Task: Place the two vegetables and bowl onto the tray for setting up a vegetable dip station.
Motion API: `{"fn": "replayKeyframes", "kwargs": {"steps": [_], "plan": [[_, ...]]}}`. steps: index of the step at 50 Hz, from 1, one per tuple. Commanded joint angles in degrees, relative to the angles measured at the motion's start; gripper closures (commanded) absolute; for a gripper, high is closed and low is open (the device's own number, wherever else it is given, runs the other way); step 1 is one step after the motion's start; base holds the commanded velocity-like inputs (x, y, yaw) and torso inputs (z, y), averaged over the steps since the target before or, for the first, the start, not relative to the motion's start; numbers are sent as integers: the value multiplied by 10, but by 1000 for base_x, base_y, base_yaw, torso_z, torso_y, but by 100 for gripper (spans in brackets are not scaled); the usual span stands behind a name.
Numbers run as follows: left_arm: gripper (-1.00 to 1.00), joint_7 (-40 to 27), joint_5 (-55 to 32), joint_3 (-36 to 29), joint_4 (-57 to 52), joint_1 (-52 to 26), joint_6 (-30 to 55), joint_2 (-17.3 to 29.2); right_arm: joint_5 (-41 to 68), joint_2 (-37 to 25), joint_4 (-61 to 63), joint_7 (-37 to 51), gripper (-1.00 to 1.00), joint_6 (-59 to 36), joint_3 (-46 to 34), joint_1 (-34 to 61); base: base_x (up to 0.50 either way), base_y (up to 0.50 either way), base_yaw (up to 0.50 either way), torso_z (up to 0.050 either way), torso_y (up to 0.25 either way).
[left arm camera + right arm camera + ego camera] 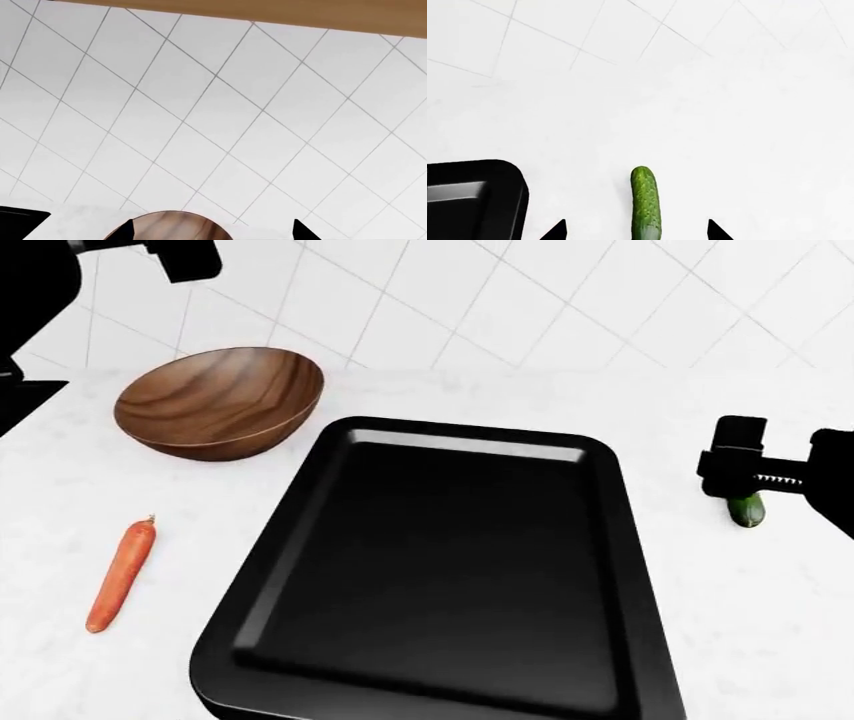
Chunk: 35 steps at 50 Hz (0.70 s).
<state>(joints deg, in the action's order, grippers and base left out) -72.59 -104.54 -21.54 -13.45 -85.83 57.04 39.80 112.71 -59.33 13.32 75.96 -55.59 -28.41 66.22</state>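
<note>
Head view: tray (441, 580) and bowl (220, 400), nothing inside either.

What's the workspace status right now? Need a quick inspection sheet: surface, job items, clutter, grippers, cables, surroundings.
Surface: white marbled counter, no spills seen.
Tray: black, centre of the counter, holds nothing.
Bowl: wooden, on the counter beyond the tray's left far corner, tilted, not on the tray.
Carrot: lying on the counter left of the tray.
Cucumber: lying on the counter right of the tray, between the right gripper's fingertips in the right wrist view.
Clutter: nothing seen.
Left gripper: open, holding nothing, bowl just ahead of it.
Right gripper: open, astride the cucumber, not closed on it.
Cables: nothing seen.
Surroundings: white tiled wall behind the counter.
</note>
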Motion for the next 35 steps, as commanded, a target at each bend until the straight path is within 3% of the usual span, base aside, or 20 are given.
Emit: {"fn": "replayKeyframes", "kwargs": {"steps": [1,35], "plan": [[-100,1,1,-2,-1,1,-2,1,-24,3,-36,-30,-100,-16,-20,-7,0,0,0,0,0],[-100,1,-1,-12,-1,-1,-5,2,-142,66,-188,-128,-100,-57,-84,36,0,0,0,0,0]]}}
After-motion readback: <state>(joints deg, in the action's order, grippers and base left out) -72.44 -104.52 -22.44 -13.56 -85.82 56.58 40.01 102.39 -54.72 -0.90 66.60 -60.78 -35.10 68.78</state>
